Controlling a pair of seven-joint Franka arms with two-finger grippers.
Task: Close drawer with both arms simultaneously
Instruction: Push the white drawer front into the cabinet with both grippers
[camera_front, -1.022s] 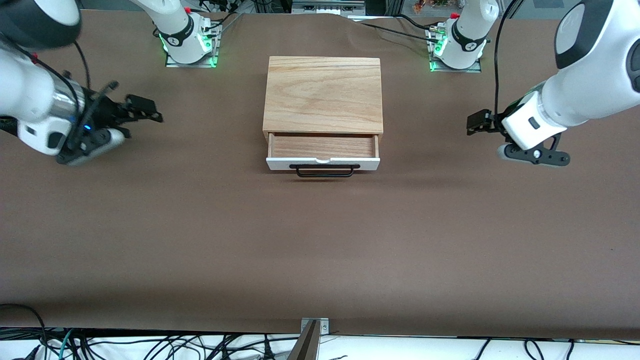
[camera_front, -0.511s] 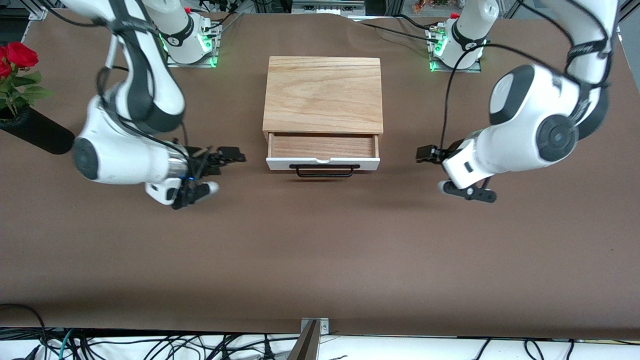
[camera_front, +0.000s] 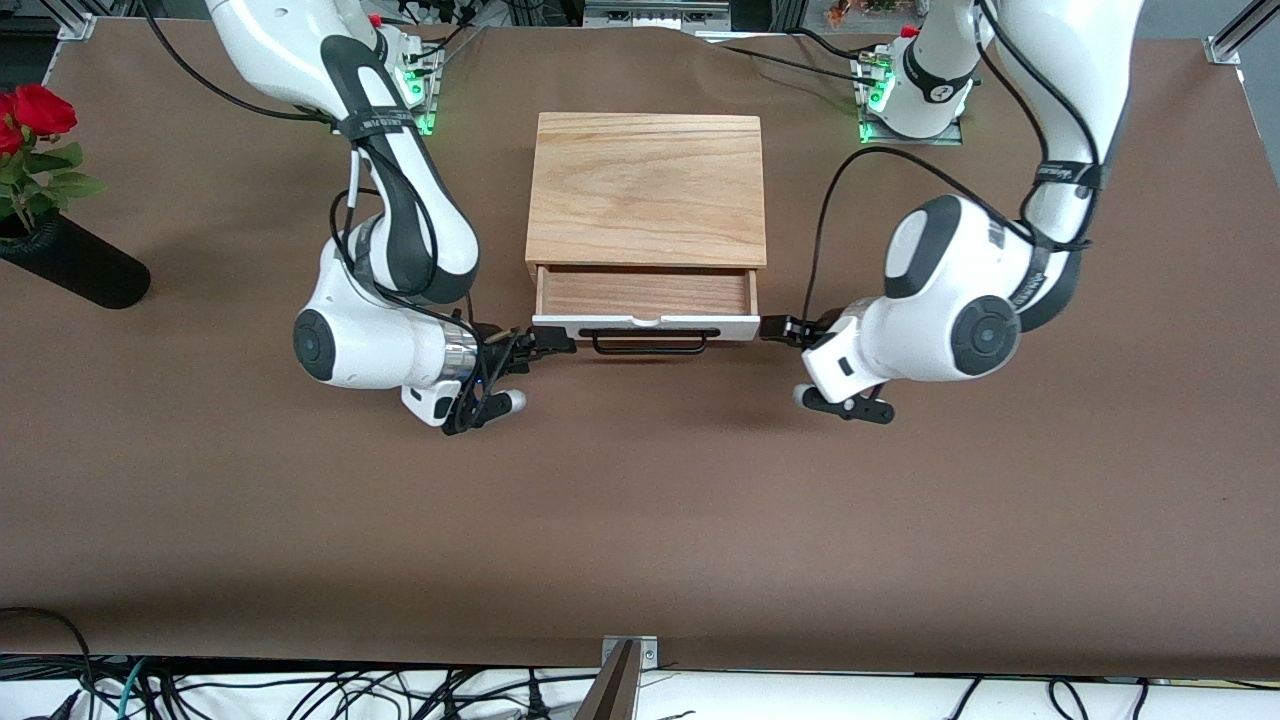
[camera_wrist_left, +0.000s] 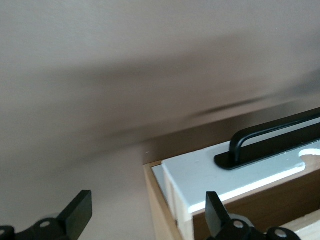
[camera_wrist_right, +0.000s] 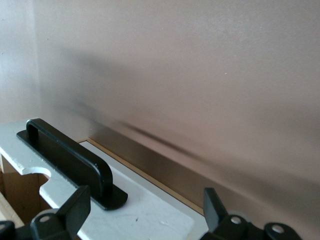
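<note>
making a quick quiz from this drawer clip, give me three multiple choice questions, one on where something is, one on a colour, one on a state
1. Where is the left gripper?
A. over the top of the wooden box
B. at the end of the drawer front toward the left arm's end of the table
C. beside the vase of roses

2. What colour is the drawer's handle?
A. black
B. white
C. red

3. What state is the drawer in?
A. fully shut
B. taken out and lying on the table
C. partly open

Answers:
1. B: the front view puts it at that corner of the white front panel, and the right gripper sits at the corner toward the right arm's end.
2. A: a black wire bar shows against the white panel in every view.
3. C: the light wood interior shows between the panel and the wooden box.
</note>
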